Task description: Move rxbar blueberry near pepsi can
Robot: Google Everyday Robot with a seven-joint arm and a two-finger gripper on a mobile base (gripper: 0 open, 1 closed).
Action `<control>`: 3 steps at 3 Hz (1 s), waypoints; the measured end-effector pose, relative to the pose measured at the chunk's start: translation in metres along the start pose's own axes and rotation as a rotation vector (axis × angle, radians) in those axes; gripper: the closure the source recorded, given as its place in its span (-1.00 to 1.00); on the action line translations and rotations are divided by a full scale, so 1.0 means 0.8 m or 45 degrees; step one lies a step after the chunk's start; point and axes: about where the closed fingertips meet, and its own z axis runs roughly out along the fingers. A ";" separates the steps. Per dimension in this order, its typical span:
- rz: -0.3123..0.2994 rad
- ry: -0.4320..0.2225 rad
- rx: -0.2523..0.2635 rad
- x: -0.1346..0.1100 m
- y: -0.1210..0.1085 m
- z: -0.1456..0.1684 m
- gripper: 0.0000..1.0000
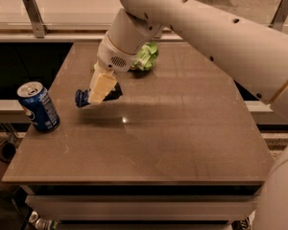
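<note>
Rxbar blueberry (81, 98) sits clamped in the hand (99, 96) above the table (182, 133), apart from the pepsi can (37, 106)

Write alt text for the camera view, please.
The gripper holds the rxbar blueberry above the brown table, to the right of the pepsi can, which stands apart at the table's left edge. A green chip bag lies at the far side.
</note>
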 end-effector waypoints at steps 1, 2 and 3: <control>-0.050 0.000 -0.075 -0.019 0.014 0.012 1.00; -0.051 0.001 -0.078 -0.019 0.015 0.013 0.65; -0.053 0.002 -0.082 -0.020 0.015 0.015 0.17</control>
